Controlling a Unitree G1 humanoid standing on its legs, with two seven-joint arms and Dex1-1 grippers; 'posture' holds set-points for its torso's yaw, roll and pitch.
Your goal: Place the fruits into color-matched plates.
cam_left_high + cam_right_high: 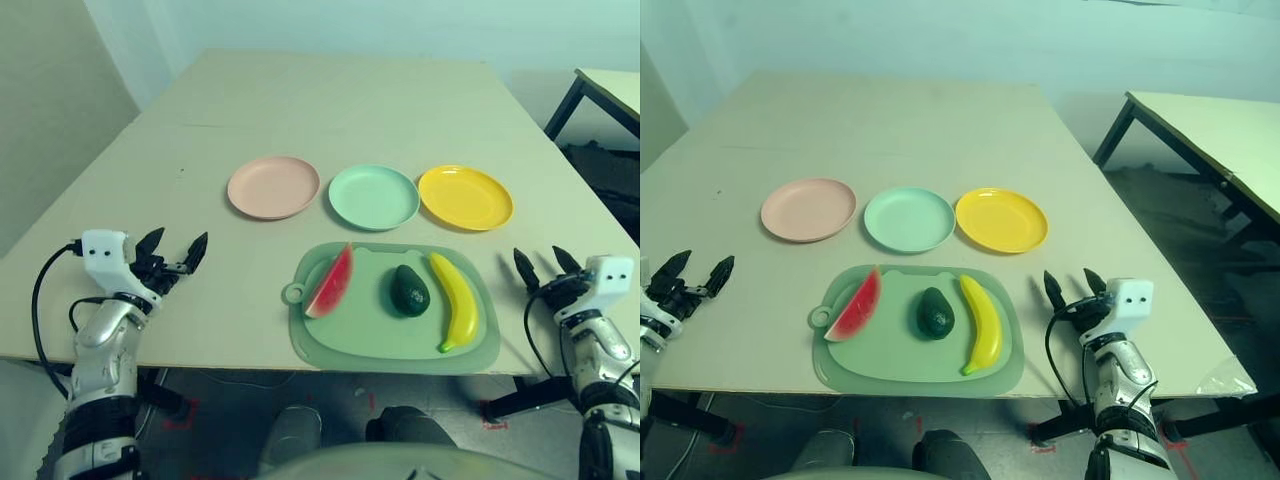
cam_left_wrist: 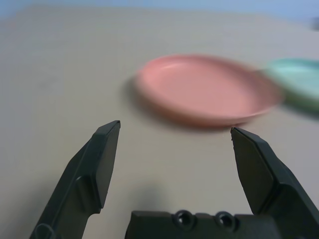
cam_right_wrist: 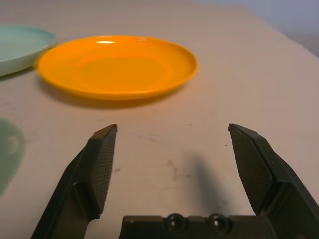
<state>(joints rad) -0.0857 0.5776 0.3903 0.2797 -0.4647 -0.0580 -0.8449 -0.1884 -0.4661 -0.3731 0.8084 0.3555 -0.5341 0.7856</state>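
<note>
Watermelon wedge [image 1: 330,283], avocado [image 1: 410,290] and banana [image 1: 455,300] on the mat [image 1: 330,345], plates [image 1: 373,196] just beyond — left claw [image 1: 175,252] and right claw [image 1: 542,264] wide apart, holding nothing, over bare bench [image 1: 200,120].

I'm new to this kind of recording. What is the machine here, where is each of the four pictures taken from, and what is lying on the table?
It is a humanoid robot with two arms at a table. Two pictures come from its head camera, looking down; the other two come from cameras on its wrists, looking along the black fingers. The left gripper and the right gripper are both open and hold nothing. On the table, in a row, stand a pink plate, a mint green plate and a yellow plate, all bare. Nearer the robot lies a pale green mat bearing a watermelon wedge, an avocado and a banana.
</note>
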